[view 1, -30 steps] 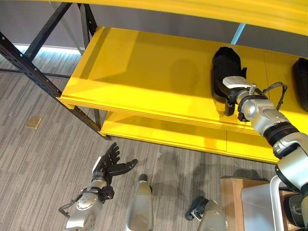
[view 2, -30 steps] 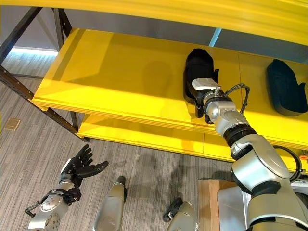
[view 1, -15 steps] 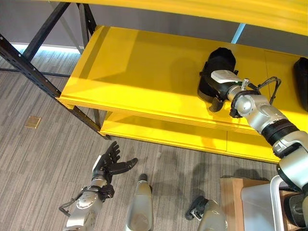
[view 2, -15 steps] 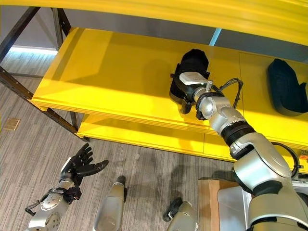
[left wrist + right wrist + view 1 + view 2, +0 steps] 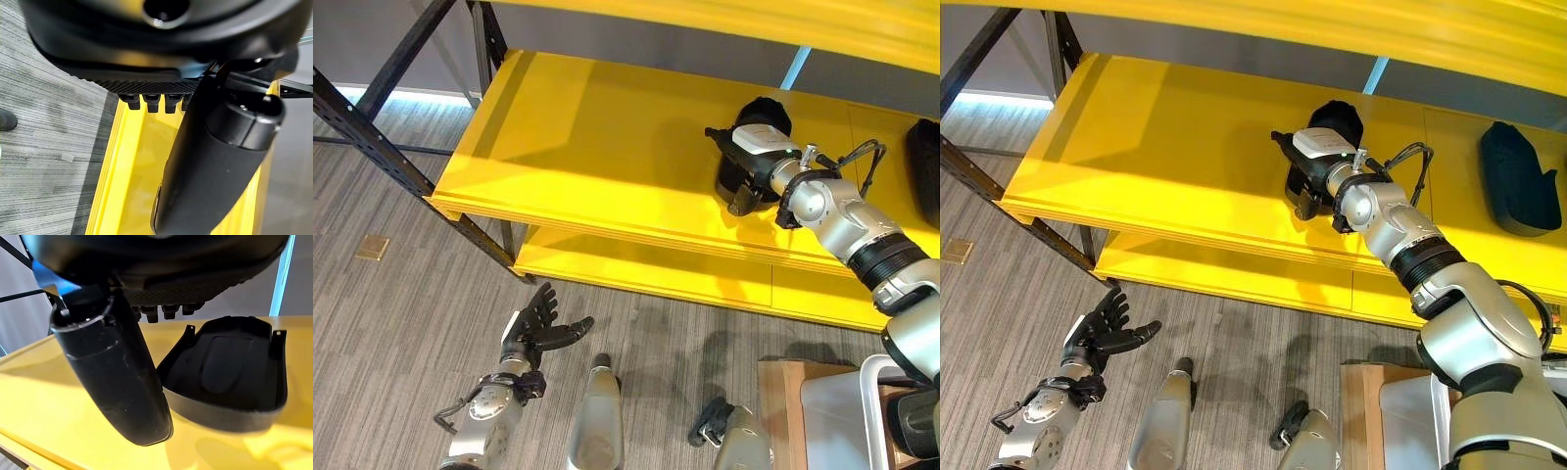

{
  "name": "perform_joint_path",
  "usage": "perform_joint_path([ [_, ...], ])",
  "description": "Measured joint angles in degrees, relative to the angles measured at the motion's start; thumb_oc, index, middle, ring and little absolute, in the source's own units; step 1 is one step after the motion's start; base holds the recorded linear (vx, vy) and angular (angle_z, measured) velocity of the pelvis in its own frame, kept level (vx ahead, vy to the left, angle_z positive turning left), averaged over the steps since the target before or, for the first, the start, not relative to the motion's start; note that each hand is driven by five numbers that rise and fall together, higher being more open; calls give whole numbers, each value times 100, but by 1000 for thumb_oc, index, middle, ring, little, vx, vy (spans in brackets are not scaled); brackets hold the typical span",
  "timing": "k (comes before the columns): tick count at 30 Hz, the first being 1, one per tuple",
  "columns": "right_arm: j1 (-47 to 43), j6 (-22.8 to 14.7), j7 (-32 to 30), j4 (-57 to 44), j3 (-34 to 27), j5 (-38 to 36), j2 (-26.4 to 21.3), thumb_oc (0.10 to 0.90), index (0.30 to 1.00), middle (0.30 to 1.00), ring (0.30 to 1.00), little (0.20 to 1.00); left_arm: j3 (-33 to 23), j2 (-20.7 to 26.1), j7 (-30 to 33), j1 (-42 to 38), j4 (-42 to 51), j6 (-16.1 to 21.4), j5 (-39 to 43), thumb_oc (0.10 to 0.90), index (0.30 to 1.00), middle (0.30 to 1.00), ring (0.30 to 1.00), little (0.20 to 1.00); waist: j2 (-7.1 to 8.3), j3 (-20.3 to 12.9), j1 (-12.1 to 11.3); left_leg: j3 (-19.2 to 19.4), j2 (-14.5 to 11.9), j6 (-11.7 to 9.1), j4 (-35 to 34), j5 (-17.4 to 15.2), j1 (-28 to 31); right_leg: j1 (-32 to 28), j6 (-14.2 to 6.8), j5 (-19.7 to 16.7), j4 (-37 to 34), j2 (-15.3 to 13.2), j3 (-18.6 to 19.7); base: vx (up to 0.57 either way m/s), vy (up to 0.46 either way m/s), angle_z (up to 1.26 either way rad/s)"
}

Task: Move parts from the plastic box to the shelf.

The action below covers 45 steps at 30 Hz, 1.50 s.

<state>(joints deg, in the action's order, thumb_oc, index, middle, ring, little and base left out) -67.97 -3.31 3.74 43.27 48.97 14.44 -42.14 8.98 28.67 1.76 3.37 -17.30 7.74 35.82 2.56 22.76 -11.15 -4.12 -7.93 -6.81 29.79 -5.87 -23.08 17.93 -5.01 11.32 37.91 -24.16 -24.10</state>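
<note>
The black part (image 5: 230,367) lies on the yellow shelf (image 5: 597,147); the right robot hand (image 5: 749,162), fingers relaxed and empty at its 9 o'clock side, should lift away without touching it. Left robot hand (image 5: 536,333) hangs spread.

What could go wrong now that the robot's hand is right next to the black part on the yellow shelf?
1. The right hand sits close beside the black part, so pulling back carelessly might bump it toward the yellow shelf's front edge.
2. The part lies fairly near that edge, so a knock could tip it onto the floor.
</note>
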Motion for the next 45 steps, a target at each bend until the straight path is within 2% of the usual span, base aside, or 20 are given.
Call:
perform_joint_path([
  [6,0,-1,0,-89,-9,-139,0,900,1000,1000,1000,1000,1,21,8,-18,0,0,1,900,1000,1000,1000,1000,15,8,30,37,-10,17,1,-15,0,-2,-9,-54,-83,26,21,3,1,-2],
  [14,-5,-51,-13,-986,-53,-573,7,900,1000,1000,1000,1000,-2,22,7,-48,0,1,2,900,1000,1000,1000,1000,38,20,130,72,-8,44,25,-47,-7,-6,-55,-109,-130,26,36,0,0,0],
  [23,-6,-27,-19,-994,-51,-683,429,900,1000,1000,1000,1000,-10,23,10,-30,0,1,122,900,1000,1000,1000,1000,41,22,122,54,-8,39,46,-55,-39,-5,-52,-108,-143,29,22,0,0,0],
  [31,-2,-5,-15,-975,-51,-799,649,900,1000,1000,1000,1000,-15,23,13,-35,1,2,204,900,1000,1000,1000,1000,43,23,4,40,5,54,90,-75,-91,7,-55,-111,-148,21,4,-2,0,1],
  [39,21,15,-5,-634,-53,-797,972,900,1000,1000,1000,1000,-17,23,14,-16,2,3,204,900,1000,1000,1000,1000,46,29,-10,35,10,58,109,-77,-137,40,-45,-111,-145,19,8,0,0,0],
  [45,524,146,-30,-427,-238,-790,1074,900,1000,1000,1000,1000,-14,23,18,-6,1,12,203,900,1000,1000,1000,1000,28,53,13,65,5,62,142,-78,-190,100,-35,-135,-145,26,29,-5,3,0],
])
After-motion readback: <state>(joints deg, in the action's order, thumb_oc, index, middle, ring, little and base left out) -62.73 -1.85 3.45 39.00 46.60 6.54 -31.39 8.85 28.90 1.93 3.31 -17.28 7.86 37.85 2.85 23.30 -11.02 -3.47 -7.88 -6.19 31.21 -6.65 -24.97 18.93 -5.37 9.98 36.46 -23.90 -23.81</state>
